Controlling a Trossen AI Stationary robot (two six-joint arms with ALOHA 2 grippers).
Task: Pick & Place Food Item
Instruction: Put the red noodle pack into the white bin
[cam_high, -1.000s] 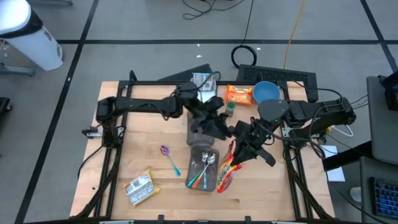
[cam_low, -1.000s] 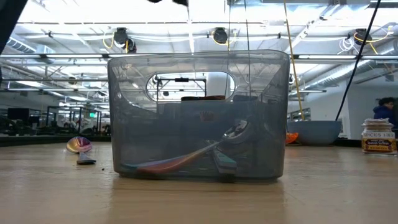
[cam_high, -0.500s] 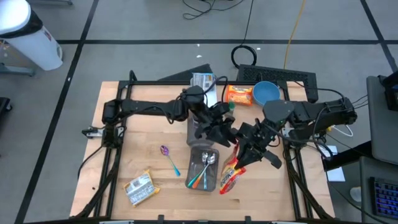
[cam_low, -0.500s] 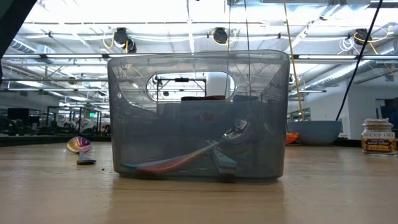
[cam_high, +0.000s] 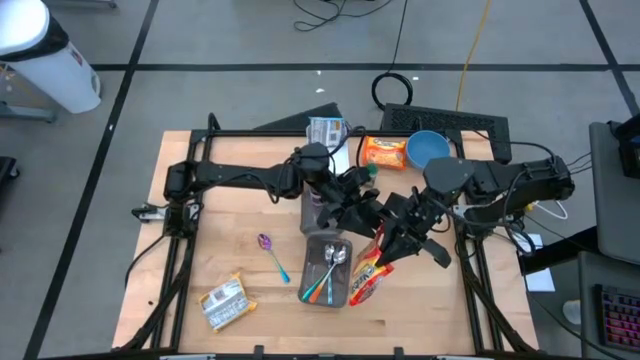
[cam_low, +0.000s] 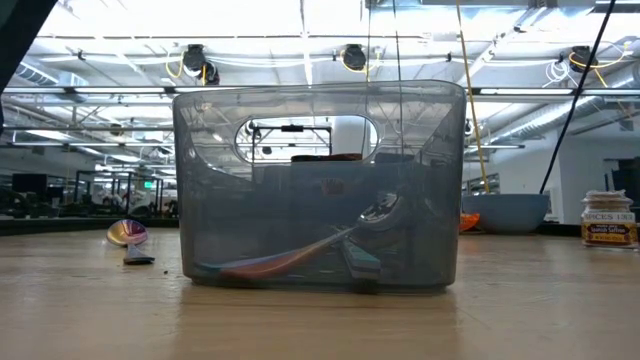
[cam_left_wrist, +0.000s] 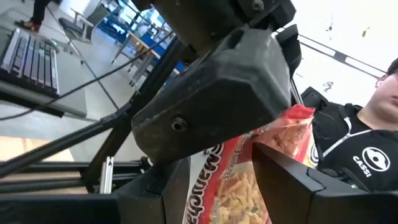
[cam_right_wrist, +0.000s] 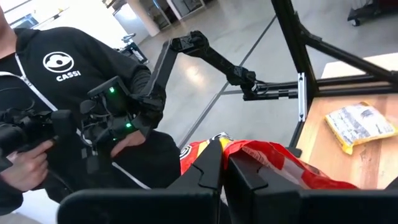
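Observation:
A red and yellow snack bag hangs from my right gripper, just right of the grey bin. My right gripper is shut on the bag's top. My left gripper is open, close against my right gripper. In the left wrist view its two fingers stand on either side of the bag; whether they touch it I cannot tell. The bag does not show in the low view. My right gripper pinches the bag's red top edge between its two fingers, coming in nearly level from the table's right. The bag hangs below the fingers and slants toward the near edge, beside the bin.
The bin holds several spoons. A purple spoon and a snack packet lie at the near left. An orange packet, a blue bowl and a silver packet sit at the far edge. A person stands at the table's near side.
My left gripper has gone toward the table's right and a little toward the near edge, up to the bag's top beside my right gripper. My right gripper has stayed shut on the bag, which has shifted only slightly.

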